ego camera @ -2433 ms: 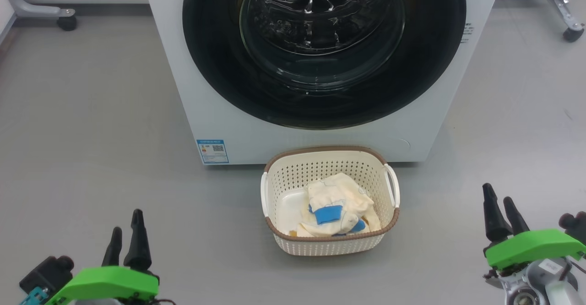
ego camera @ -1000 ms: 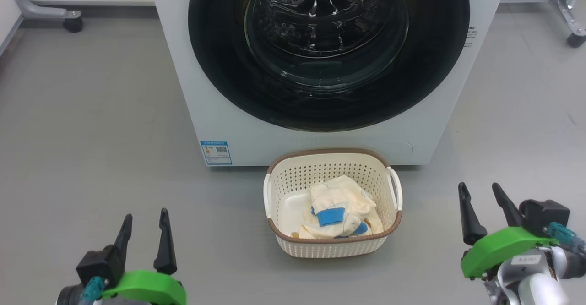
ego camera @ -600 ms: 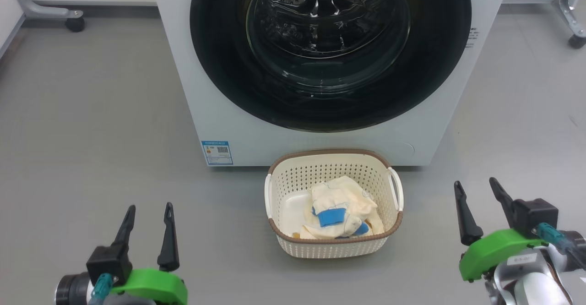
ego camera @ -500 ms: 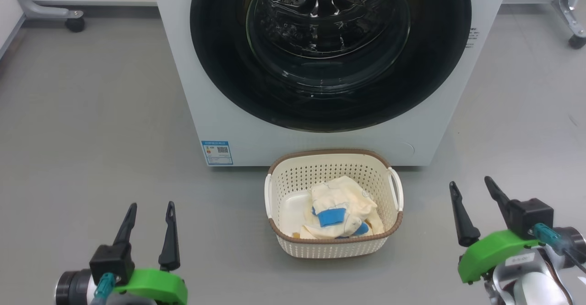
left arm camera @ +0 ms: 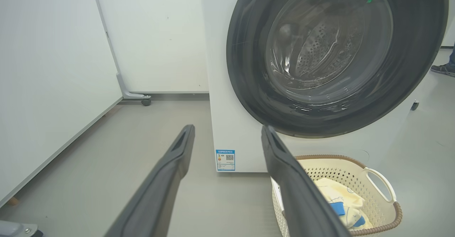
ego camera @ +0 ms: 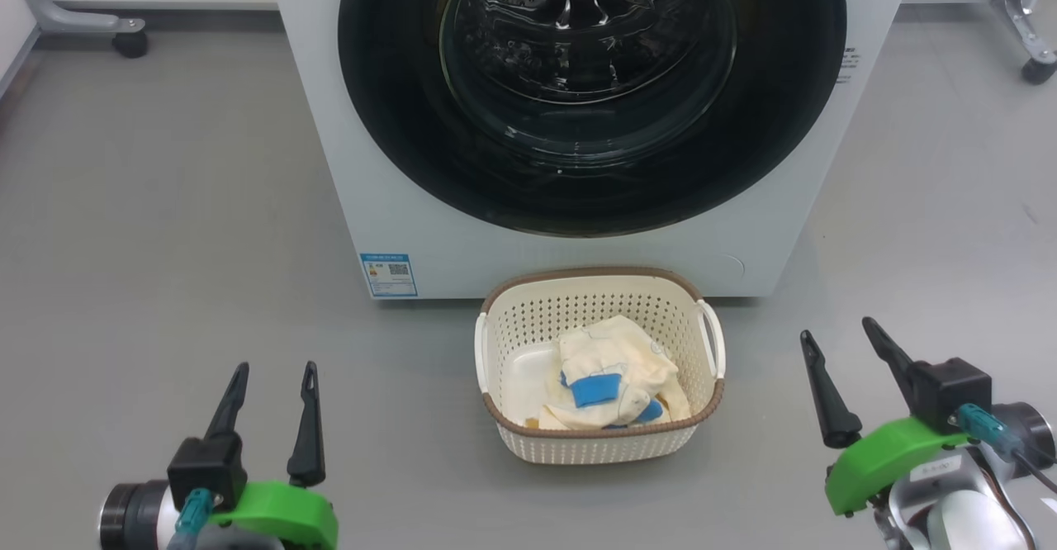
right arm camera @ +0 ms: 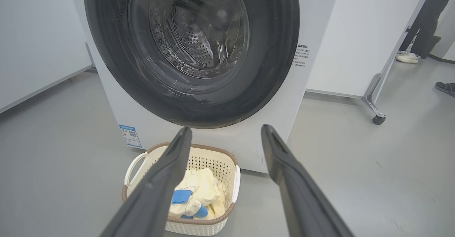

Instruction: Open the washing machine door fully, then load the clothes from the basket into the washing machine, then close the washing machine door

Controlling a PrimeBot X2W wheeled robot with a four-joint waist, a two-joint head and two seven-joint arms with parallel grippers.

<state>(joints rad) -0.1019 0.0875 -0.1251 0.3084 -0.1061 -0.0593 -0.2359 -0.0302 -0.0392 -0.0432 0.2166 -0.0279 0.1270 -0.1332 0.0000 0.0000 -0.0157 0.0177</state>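
The washing machine stands on the grey floor with the washing machine door shut flat against its front, the steel drum showing through the glass bowl in the middle of the black rim. A small blue sticker sits low on the white front, toward the robot's left. Just before the machine, close to its base, the basket rests on the floor, and the clothes lie bundled inside it toward its right side, with a blue cuff on top. The left gripper hangs low to the left of the basket, well apart from it, its fingers spread and holding nothing. The right gripper is off to the basket's right, fingers likewise parted and empty. In the right wrist view a person's legs stand beyond a white partition.
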